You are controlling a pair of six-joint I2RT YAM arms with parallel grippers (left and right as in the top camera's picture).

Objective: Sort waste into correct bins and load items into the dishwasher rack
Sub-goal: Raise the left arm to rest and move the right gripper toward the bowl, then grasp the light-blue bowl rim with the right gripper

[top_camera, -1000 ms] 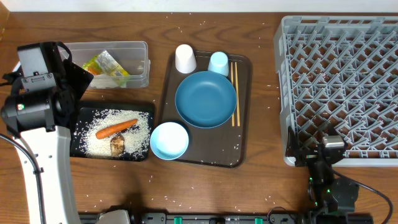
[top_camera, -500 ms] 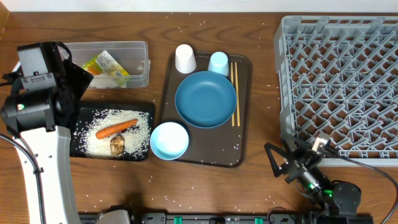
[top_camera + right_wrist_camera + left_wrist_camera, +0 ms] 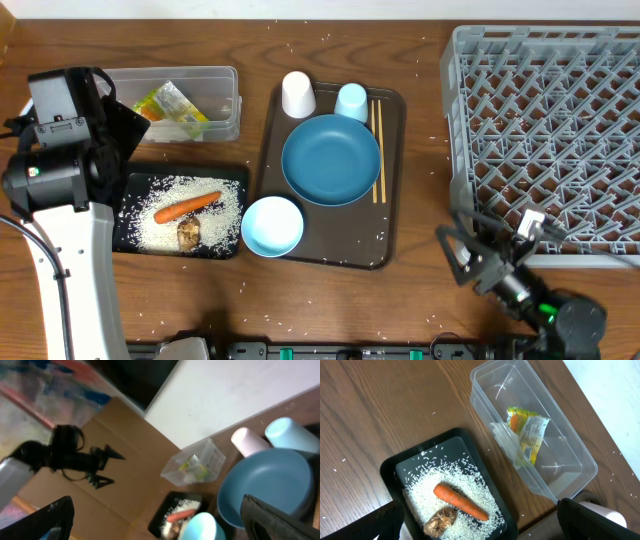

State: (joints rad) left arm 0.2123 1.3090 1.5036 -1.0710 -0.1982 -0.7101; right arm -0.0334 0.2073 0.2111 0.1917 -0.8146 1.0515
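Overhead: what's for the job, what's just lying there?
Job: orange carrot, brown food lump, white rice, foil wrapper, clear tub, black tray, dark blue plate, light blue bowl, white cup, light blue cup, wooden chopsticks, grey rack.
Lying about: dark brown serving tray.

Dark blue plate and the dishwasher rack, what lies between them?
In the overhead view, the wooden chopsticks lie just right of the dark blue plate on the brown tray; past its rim, only wooden table up to the rack.
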